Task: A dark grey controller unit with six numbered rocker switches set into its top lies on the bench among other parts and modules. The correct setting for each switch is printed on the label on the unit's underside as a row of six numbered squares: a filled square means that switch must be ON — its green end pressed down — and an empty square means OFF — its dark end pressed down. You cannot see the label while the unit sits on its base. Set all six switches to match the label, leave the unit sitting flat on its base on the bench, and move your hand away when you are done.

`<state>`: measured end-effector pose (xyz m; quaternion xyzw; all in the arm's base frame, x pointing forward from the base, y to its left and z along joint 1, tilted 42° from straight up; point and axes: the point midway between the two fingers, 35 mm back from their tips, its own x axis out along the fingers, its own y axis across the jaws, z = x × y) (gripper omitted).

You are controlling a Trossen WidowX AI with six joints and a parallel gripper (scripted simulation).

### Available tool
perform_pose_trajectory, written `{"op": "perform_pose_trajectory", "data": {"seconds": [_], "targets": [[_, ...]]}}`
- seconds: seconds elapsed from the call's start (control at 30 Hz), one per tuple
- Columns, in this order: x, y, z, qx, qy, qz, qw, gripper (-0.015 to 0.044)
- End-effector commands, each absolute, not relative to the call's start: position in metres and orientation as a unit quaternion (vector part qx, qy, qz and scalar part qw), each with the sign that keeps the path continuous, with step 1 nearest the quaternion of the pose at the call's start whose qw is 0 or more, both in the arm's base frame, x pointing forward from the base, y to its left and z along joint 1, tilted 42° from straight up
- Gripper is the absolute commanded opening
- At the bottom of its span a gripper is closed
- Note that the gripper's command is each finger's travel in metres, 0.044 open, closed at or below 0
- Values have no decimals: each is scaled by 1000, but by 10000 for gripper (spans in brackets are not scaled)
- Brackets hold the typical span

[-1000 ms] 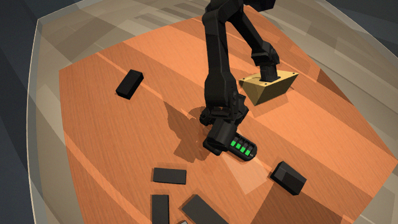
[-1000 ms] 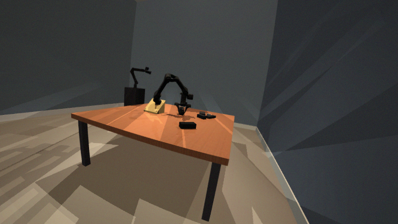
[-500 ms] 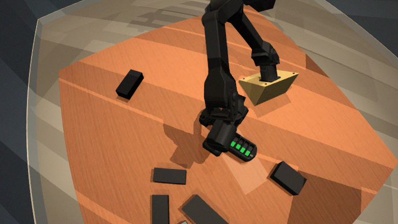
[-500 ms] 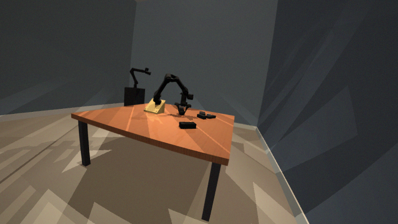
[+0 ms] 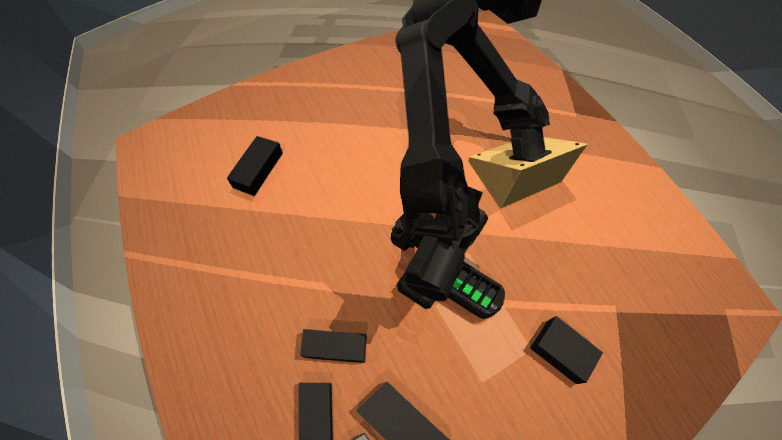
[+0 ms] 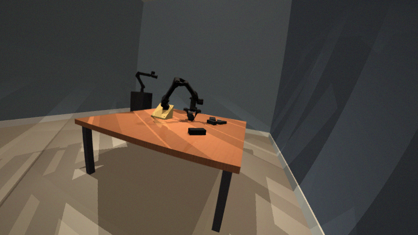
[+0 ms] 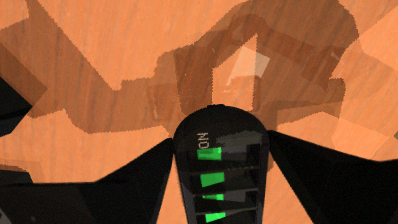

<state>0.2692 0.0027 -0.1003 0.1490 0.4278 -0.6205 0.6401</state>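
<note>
Four green rocker ends are visible on the controller unit (image 5: 488, 310) (image 7: 220, 125), its switch face turned upward. The gripper (image 5: 429, 287) (image 6: 191, 115) (image 7: 219, 139) is clamped on the unit, a finger against each long side. The unit is at the bench (image 5: 218, 240) (image 6: 163, 137) (image 7: 100, 30), between loose dark blocks; whether its base touches the surface cannot be determined. The remaining switches are out of sight.

Wood-topped bench (image 5: 202, 158) (image 6: 163, 137) — dark blocks (image 5: 254, 165) (image 6: 196, 131) scattered, yellow wedge (image 5: 538, 177) (image 6: 163, 112) near one side.
</note>
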Motion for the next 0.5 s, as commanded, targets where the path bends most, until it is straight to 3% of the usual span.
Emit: {"op": "perform_pose_trajectory", "data": {"seconds": [0.0,0.47], "targets": [[280,6,-102,165,420,-616,646,0],[282,7,-103,165,420,-616,646,0]]}}
